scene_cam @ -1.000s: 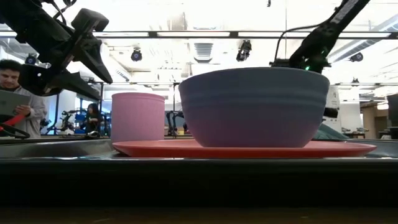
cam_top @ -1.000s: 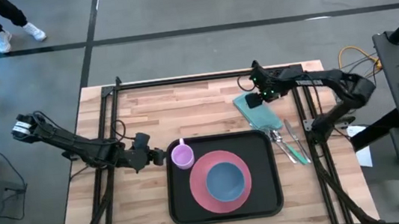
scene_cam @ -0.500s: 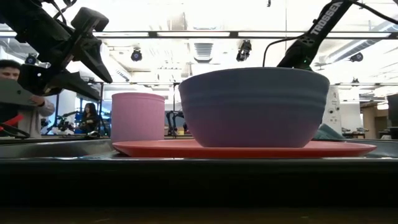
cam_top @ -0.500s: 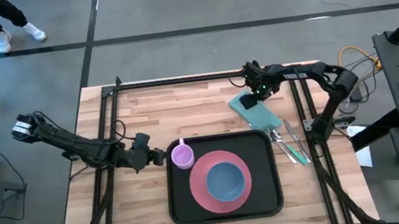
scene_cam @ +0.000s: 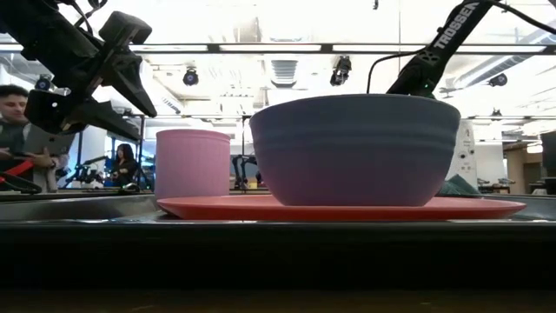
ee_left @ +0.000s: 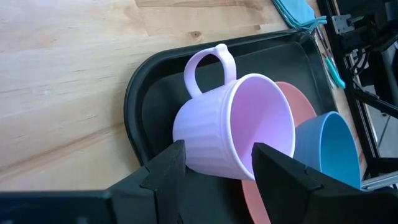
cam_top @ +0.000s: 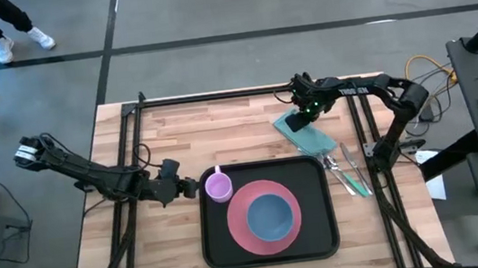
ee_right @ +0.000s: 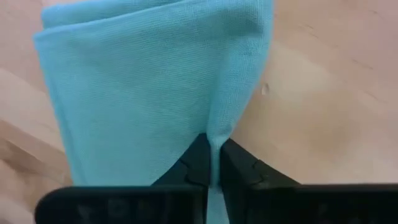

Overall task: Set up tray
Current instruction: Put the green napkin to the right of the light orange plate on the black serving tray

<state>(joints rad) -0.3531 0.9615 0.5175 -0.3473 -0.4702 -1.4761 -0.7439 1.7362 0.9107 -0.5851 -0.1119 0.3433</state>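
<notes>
The black tray (cam_top: 214,245) lies at the table's near middle. It holds a pink plate (cam_top: 243,228) with a blue bowl (cam_top: 271,216) on it and a lilac mug (ee_left: 233,134) in its far left corner. My left gripper (cam_top: 188,187) hovers open just left of the mug, fingers apart from it. A folded teal cloth (cam_top: 310,135) lies flat beyond the tray's far right corner. My right gripper (ee_right: 214,149) is shut on its far end. My right gripper pinches a small ridge of the teal cloth (ee_right: 214,134) between its two fingertips (ee_right: 199,158), near the cloth's far end. The fingers come from above, slanting down. One layer or several, I cannot tell. The cloth still lies on the table.
Teal-handled cutlery (cam_top: 347,174) lies on the wood right of the tray, next to the cloth's near end. Black frame rails (cam_top: 131,137) run along both sides and the far edge. Bare wood spreads across the far left. A person (scene_cam: 17,130) stands beyond the table.
My right gripper has moved a little toward the table's left edge, and is now over the cloth's far end. The tray's contents and my left arm have kept still.
</notes>
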